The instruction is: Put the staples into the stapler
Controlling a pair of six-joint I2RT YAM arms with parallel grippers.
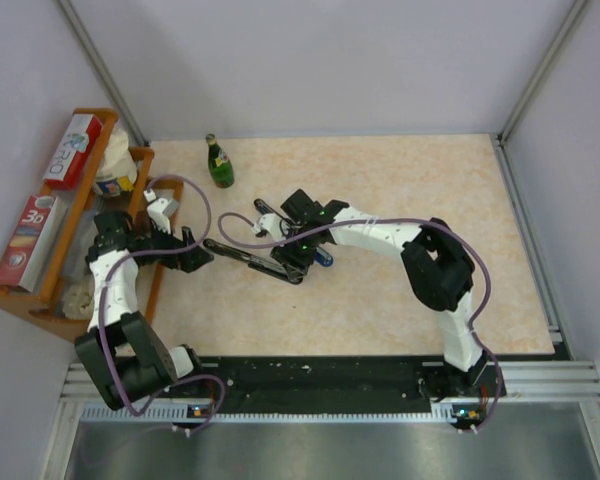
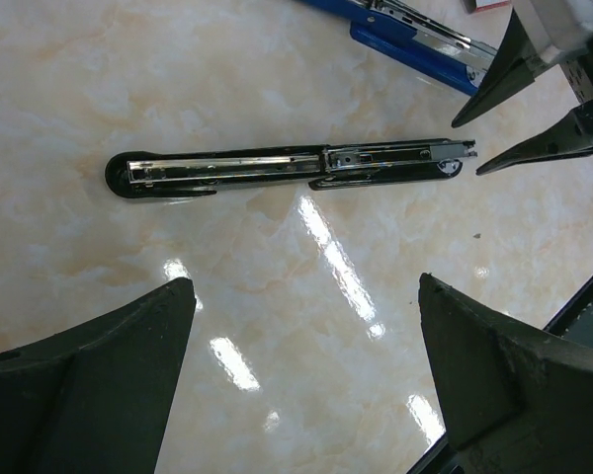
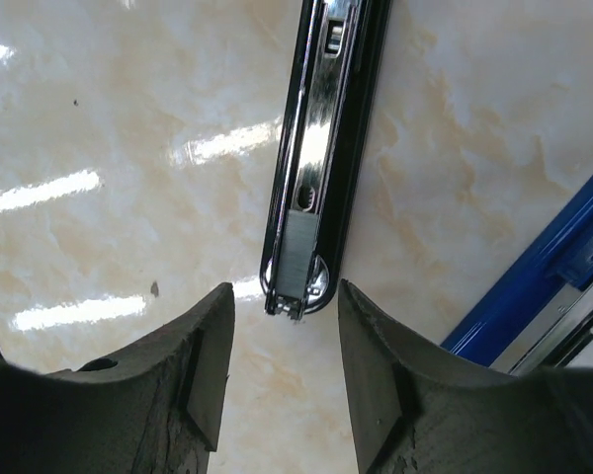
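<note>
A black stapler lies opened out flat near the middle of the bench, its bright metal channel facing up. In the top view it runs from about 10 o'clock to 4 o'clock. The right hand is over its 4 o'clock end with the fingers partly apart. The stapler's rounded tip lies in the gap between them, and nothing is gripped. A short grey strip sits in that end of the channel; whether it is staples or the stapler's own pusher cannot be told. A blue stapler lies just beside the black one, at about 1 to 2 o'clock of the tip. The left hand hovers near the stapler's 10 o'clock end, spread wide and holding nothing. A green bottle stands at 11 o'clock of the stapler, and a wooden rack stands at the bench's 9 o'clock edge.
</note>
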